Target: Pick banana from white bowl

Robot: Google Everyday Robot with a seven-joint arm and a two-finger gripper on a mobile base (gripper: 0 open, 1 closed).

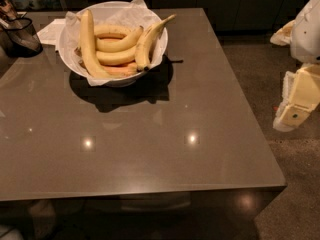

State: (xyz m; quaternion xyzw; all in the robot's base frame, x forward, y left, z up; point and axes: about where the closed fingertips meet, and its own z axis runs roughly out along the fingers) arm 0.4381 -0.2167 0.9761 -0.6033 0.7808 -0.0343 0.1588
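Bananas are lying piled in the paper-lined white bowl at the surface's far left, stems reachable from above. Gripper is hanging beyond the right edge, well apart, apparently waiting; it is open.

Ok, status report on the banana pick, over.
Gripper off the table right edge, far from white bowl. Bananas piled inside. Dark basket far left, not in the way.
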